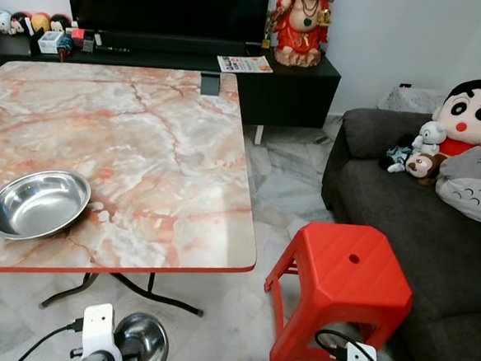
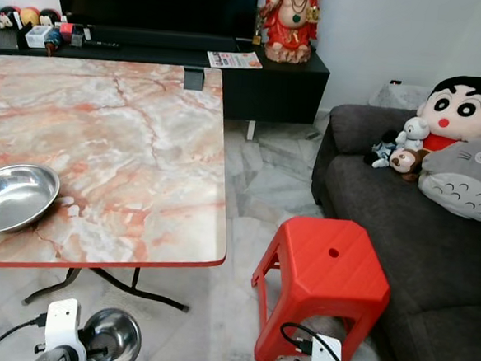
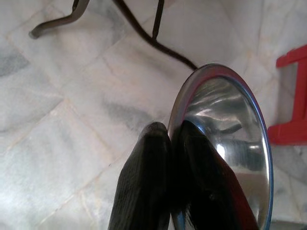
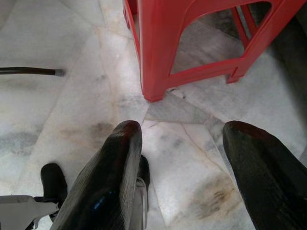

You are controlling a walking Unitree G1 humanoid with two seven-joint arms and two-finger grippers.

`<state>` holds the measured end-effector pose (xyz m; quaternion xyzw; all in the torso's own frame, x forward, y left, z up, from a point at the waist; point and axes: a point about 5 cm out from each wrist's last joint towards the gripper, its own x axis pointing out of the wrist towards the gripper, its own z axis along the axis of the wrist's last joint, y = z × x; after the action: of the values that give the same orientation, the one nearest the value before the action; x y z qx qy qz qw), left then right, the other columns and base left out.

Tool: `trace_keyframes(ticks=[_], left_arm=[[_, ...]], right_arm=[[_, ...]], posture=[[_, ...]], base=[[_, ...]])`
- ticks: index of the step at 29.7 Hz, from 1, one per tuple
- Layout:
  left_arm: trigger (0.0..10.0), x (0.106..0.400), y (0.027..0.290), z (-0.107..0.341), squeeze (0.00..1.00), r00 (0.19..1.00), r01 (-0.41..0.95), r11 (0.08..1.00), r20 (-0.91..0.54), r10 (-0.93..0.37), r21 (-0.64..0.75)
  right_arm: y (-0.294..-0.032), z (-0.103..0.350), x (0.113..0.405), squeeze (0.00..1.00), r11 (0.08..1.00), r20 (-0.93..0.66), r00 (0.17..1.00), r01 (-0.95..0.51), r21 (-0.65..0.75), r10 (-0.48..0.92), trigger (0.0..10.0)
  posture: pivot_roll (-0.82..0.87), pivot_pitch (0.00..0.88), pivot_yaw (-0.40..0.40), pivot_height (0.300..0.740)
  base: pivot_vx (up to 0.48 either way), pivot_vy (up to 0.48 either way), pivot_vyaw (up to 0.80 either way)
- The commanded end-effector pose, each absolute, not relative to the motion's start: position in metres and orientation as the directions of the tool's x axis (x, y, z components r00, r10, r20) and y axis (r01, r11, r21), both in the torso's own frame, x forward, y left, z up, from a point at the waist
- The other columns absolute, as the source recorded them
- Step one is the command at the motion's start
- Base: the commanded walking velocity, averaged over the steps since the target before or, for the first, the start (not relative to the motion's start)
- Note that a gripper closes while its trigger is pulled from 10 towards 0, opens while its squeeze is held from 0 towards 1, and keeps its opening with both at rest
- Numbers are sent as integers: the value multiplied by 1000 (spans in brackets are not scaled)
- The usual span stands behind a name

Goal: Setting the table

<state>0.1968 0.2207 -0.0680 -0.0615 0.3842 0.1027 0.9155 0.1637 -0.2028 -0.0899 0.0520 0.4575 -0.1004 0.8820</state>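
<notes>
Steel, shiny and holding nothing, one bowl (image 1: 38,203) sits near the marble table's (image 1: 168,151) front edge. The left gripper (image 3: 169,136) is clamped on a second steel bowl's (image 3: 225,143) rim, low over the floor. The right gripper (image 4: 184,143) hangs spread, by the red stool (image 1: 338,282).

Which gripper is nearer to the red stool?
Right. The right gripper hangs open just in front of the red stool, near its leg. The left gripper, shut on a steel bowl, is farther off, below the table's edge.
</notes>
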Motion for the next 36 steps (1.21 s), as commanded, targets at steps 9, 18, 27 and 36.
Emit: trace_keyframes(ticks=[9,18,27,36], left_arm=[[10000,192,220,-71,0,669,-227,974,-731,136,-26],[10000,196,212,-71,0,678,-203,978,-727,110,-41],[10000,199,208,-70,0,688,-179,983,-720,93,-45],[10000,202,209,-68,0,696,-186,981,-712,93,-55]], right_arm=[[-207,-89,163,0,974,-811,567,226,-16,-145,10000],[-208,-89,164,0,974,-808,571,224,-16,-144,10000],[-206,-89,164,0,973,-810,569,230,-11,-144,10000],[-204,-90,163,0,967,-810,567,254,-1,-149,10000]], posture=[[-32,0,-31,740],[-32,0,-31,740],[-30,0,-27,740],[-30,0,-17,740]], base=[[0,283,-48],[0,272,0],[0,0,0],[0,0,0]])
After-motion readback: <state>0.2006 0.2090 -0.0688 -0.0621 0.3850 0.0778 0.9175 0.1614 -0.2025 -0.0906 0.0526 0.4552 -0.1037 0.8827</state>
